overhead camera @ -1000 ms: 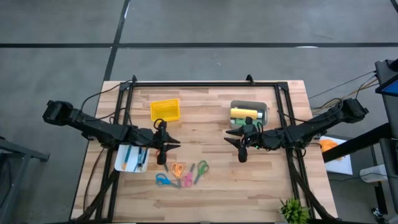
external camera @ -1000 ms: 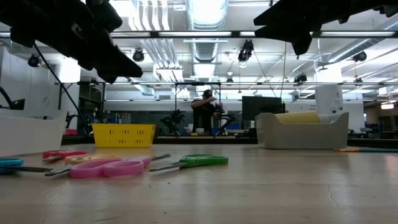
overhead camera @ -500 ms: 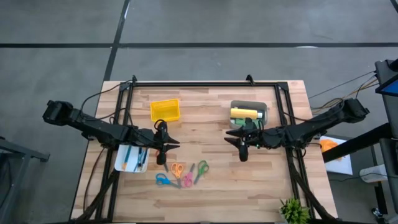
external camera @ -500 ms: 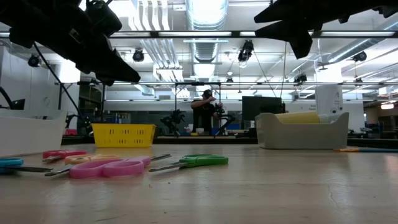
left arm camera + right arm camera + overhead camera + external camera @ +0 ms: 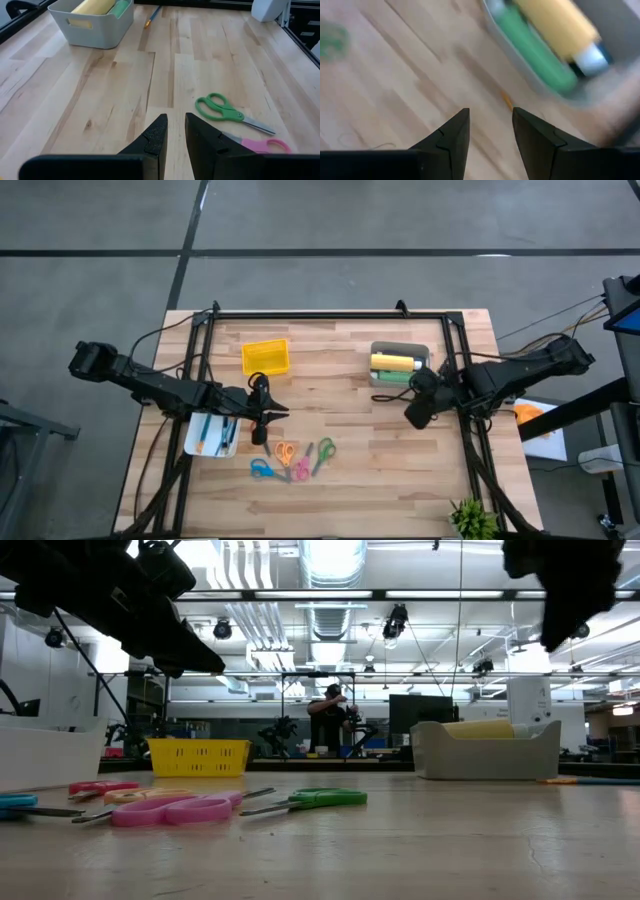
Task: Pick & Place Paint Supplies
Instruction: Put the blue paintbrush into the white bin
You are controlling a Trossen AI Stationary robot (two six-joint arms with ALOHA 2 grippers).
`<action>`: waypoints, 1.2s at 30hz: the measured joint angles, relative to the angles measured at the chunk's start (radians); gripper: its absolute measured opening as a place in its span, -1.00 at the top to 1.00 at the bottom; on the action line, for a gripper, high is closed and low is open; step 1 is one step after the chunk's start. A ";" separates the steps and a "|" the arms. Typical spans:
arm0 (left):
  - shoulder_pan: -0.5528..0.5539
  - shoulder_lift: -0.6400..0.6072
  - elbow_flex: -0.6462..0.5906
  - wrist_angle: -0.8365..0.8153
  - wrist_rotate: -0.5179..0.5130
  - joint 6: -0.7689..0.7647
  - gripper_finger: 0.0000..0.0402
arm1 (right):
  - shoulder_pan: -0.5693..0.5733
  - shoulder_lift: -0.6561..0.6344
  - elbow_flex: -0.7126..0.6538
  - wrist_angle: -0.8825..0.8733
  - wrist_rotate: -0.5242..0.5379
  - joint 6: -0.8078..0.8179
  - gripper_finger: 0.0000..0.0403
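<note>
Scissors (image 5: 291, 460): several pairs, orange, blue, pink and green, lie together on the near part of the wooden table (image 5: 340, 490), untouched.
White tray (image 5: 212, 434): sits at the left, with thin stick-like brushes or pens (image 5: 201, 438) inside.
Left gripper (image 5: 267, 412): hovers just beside the white tray, above the scissors; fingers a narrow gap apart, holding nothing, in the same spot as a second ago.
Right gripper (image 5: 414, 415): fingers part open and empty; in the last half second it has swung from mid-table toward the right, and now hangs near the grey bin (image 5: 400, 365).
Grey bin contents: yellow paint bottle (image 5: 394, 362) and green paint bottle (image 5: 395, 376) lie side by side inside.
Orange-tipped pen (image 5: 152, 15): lies on the table beside the grey bin.
Yellow basket (image 5: 265, 357): far left, contents not visible.
Meaning: the right arm seems to be turning toward that stray pen.
</note>
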 joint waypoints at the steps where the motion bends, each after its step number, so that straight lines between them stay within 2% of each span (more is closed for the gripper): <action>1: 0.000 0.000 0.000 0.000 0.000 0.000 0.65 | 0.000 0.014 0.029 -0.072 -0.029 0.026 0.26; 4: 0.000 0.000 0.000 -0.001 0.000 0.000 0.65 | 0.001 0.054 0.088 -0.221 -0.114 0.041 0.26; 7: 0.000 0.000 0.000 -0.001 0.000 0.000 0.65 | 0.001 0.087 0.108 -0.284 -0.160 -0.007 0.26; 13: 0.000 0.000 0.000 -0.001 0.000 0.000 0.65 | -0.001 0.123 0.051 -0.288 -0.167 -0.127 0.26; 22: 0.000 0.000 0.000 -0.001 0.000 -0.001 0.65 | -0.043 0.124 -0.168 -0.264 -0.291 -0.098 0.26; 25: 0.000 0.000 0.000 -0.003 0.000 -0.001 0.65 | -0.058 0.119 -0.191 -0.175 -0.299 -0.125 0.26; 28: 0.000 0.000 0.000 -0.006 0.000 -0.001 0.65 | -0.079 0.117 -0.201 -0.159 -0.292 -0.138 0.27; 30: 0.000 0.000 0.000 -0.007 0.000 -0.001 0.65 | -0.099 0.117 -0.201 -0.147 -0.263 -0.064 0.27; 36: 0.000 0.000 0.000 -0.008 0.000 -0.001 0.65 | -0.192 0.117 -0.204 -0.150 -0.233 0.452 0.27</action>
